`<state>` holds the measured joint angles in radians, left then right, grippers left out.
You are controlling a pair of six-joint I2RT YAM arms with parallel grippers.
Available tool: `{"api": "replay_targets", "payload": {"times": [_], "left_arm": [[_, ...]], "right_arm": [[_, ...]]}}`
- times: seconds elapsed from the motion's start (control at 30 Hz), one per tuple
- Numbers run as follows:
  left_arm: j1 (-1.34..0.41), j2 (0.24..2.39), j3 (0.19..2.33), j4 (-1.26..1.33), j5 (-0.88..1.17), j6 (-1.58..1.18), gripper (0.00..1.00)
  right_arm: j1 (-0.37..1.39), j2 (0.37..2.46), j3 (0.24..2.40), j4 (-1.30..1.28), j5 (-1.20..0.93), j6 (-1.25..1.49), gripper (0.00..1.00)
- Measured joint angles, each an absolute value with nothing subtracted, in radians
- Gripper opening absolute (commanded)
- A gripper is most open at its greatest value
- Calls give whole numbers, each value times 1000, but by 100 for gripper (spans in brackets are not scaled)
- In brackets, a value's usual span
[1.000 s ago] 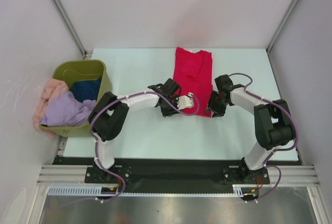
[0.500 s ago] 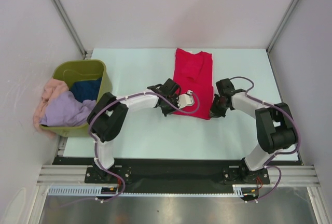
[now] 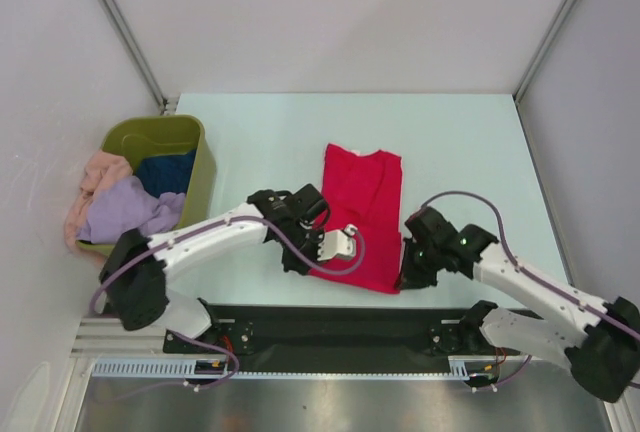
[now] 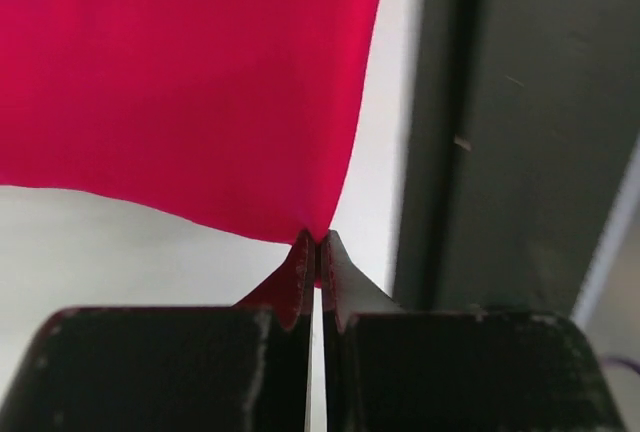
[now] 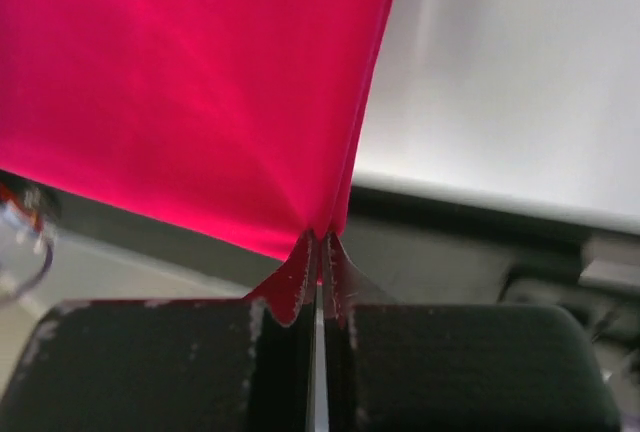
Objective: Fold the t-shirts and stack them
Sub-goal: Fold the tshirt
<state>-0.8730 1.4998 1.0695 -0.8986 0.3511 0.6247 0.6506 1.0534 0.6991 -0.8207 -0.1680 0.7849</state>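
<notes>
Red t-shirt (image 3: 360, 214) cloth is pinched at one near corner between the closed fingertips of the left gripper (image 4: 318, 247), and at the other near corner by the right gripper (image 5: 322, 242) — both pairs of jaws are pressed tight on the hem. A small pale mark at the neckline is too small to be read. Both arms are stretched low and inward toward the near edge of the table (image 3: 250, 132), where the shirt is laid lengthwise, collar end farthest out. Four t-shirts are counted: the red one, plus three at the single olive-green tub (image 3: 205, 167) — a lavender tee (image 3: 125, 214), a peach-pink tee (image 3: 100, 170) and a dark blue tee (image 3: 165, 172).
</notes>
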Motion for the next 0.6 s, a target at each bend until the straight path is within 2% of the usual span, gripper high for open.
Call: {"api": "replay_targets", "payload": {"times": [0.13, 0.23, 0.33, 0.43, 0.6], "left_arm": [[-904, 1367, 1073, -1060, 416, 664, 0], [-883, 1335, 1104, -1124, 451, 682, 0], [-797, 1394, 1191, -1150, 461, 686, 0], [-678, 1523, 1346, -1137, 467, 682, 0], [-575, 1732, 1584, -1077, 441, 678, 0]], "right_arm": [[844, 924, 685, -916, -210, 947, 0], [837, 935, 723, -957, -225, 987, 0], [703, 1017, 788, -962, -249, 936, 0], [526, 1156, 891, -946, -259, 832, 0], [312, 1412, 1065, -828, -278, 696, 0]]}}
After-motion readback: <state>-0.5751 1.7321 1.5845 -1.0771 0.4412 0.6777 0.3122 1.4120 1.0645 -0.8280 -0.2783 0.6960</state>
